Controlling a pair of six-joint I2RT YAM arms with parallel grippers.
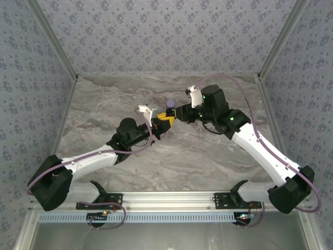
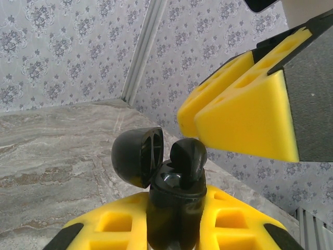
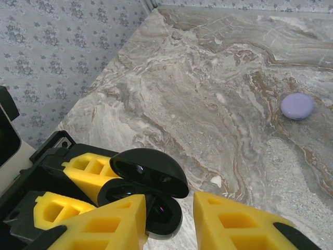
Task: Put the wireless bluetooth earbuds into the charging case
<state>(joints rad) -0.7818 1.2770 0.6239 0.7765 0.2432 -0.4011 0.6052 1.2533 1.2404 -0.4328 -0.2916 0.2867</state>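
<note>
The left end effector (image 2: 174, 232) sits at the bottom of its own wrist view, its yellow fingers (image 2: 117, 224) clamped on the body of the charging case (image 2: 174, 203), which stands upright between them and clear of the surface (image 3: 208, 78). The case's domed lid (image 2: 136, 156) is hinged open and leans to the left. One earbud (image 2: 188, 156) stands in the case's open top, its rounded head above the rim. Whether a second earbud is inside cannot be made out, as the glossy black interior is hard to read.

The right end effector (image 3: 169, 197) hovers just beside the opened case, close above the lid. Its two yellow wedge fingers (image 3: 237, 224) are parted by a modest gap with nothing gripped between them.

From above, the two arms meet fingertip to fingertip near the middle of the marbled surface. A pale lilac disc (image 3: 297, 105) lies on the surface near them, apart from the case.
</note>
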